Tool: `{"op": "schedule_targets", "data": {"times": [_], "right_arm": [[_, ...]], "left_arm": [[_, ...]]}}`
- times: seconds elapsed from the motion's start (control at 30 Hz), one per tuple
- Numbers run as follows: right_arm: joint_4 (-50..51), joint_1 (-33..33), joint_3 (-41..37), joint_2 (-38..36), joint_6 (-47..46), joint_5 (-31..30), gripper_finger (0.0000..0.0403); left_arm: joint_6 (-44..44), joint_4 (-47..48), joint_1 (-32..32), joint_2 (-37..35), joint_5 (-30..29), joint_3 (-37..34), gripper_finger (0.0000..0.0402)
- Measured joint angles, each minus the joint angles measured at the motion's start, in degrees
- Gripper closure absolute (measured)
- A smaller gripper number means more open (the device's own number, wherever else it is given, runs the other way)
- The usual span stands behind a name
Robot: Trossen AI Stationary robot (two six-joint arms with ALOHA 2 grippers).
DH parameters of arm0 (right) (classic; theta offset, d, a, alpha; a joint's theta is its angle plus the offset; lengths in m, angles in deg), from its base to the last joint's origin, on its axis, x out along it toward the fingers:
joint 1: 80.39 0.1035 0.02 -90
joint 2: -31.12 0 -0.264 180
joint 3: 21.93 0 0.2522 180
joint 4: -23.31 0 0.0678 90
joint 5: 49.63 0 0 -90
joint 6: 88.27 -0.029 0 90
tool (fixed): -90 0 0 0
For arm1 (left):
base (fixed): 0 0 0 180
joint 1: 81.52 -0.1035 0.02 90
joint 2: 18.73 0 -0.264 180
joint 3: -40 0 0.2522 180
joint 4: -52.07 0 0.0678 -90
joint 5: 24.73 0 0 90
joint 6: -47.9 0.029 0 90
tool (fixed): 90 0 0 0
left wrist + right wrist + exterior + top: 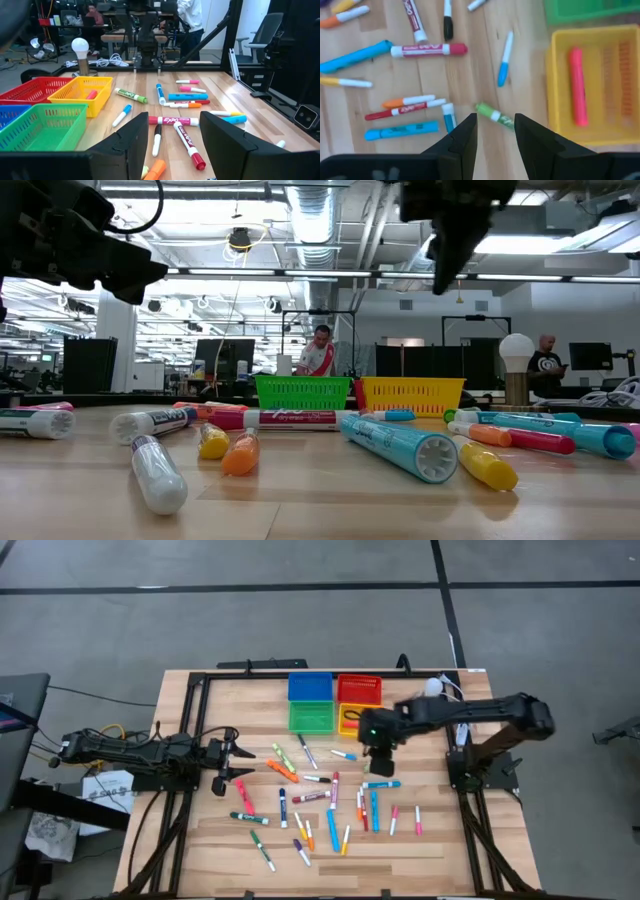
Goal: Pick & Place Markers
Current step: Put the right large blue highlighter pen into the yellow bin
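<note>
Markers point(320, 802) lie scattered across the tabletop's middle; two red-capped ones point(173, 120) read "EXPO". Left gripper point(226, 762) hovers near the left edge, jaws spread, empty. Right gripper point(495, 131), fingers apart, hangs beside the yellow bin point(618, 135), which holds a pink marker point(577, 85).

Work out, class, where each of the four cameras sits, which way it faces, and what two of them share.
High view: overhead, straight down; both arms, left gripper, right gripper.
Low view: table height, level over markers to the room; arms dangle above.
Left wrist view: on the left arm, facing across the table; open fingers.
Right wrist view: looking down; open fingers.
Shared: both wrist views show the yellow bin.
</note>
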Motion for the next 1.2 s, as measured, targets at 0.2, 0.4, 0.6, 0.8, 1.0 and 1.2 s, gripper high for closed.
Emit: {"op": "schedule_targets", "data": {"times": [0.2, 0.4, 0.6, 0.8, 1.0, 1.2], "right_arm": [[-6.4, 6.3, -8.2, -5.6, -9.0, -0.6, 0.0282], [-8.9, 13.2, -11.4, -5.9, -16.1, -3.2, 0.0282], [-12.6, 18.5, -11.6, -3.2, -17.5, -3.6, 0.0282], [-11.6, 20.0, -11.6, 0.0, -19.4, -3.3, 0.0282], [-11.3, 19.8, -11.6, 2.6, -28.1, -0.8, 0.0282], [-10.6, 19.6, -11.6, 2.8, -38.1, 0.0, 0.0277]], "left_arm": [[0.0, -0.2, 0.0, 0.1, 0.0, 0.0, 0.0224], [0.0, -0.3, 0.0, 0.3, 0.0, 0.0, 0.0224], [0.0, -0.4, 0.0, 0.3, 0.0, 0.0, 0.0224], [0.0, -1.0, 0.0, 0.3, 0.0, 0.0, 0.0224], [0.0, -1.6, 0.0, 0.3, 0.0, 0.0, 0.0224], [0.0, -1.7, 0.0, 0.3, 0.0, 0.0, 0.0224]]}}
